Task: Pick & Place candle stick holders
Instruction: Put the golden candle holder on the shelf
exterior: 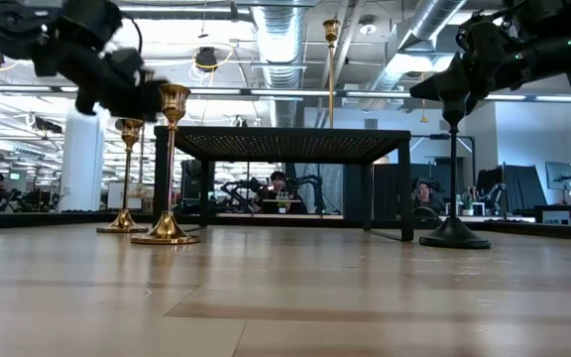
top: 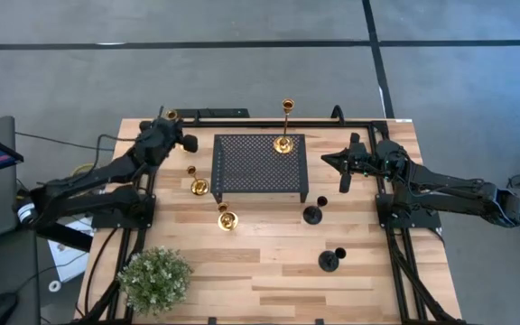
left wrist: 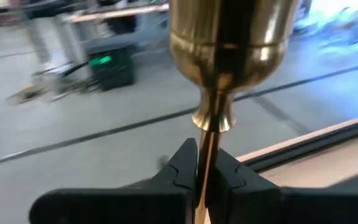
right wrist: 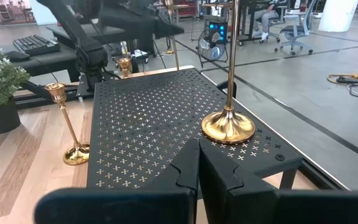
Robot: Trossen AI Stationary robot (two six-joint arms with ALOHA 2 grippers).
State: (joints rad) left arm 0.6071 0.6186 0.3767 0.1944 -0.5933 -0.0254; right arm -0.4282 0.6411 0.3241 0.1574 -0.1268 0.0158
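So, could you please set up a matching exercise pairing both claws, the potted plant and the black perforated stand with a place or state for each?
Column one:
1. left claw
2. right claw
3. potted plant
4. black perforated stand

Column two:
A. at a table corner on the left arm's side
B. shut on the stem of a slim gold holder
C. carries a round-based gold holder on top
D. shut, holding nothing, beside the stand

Pairs: 1-B, 2-D, 3-A, 4-C
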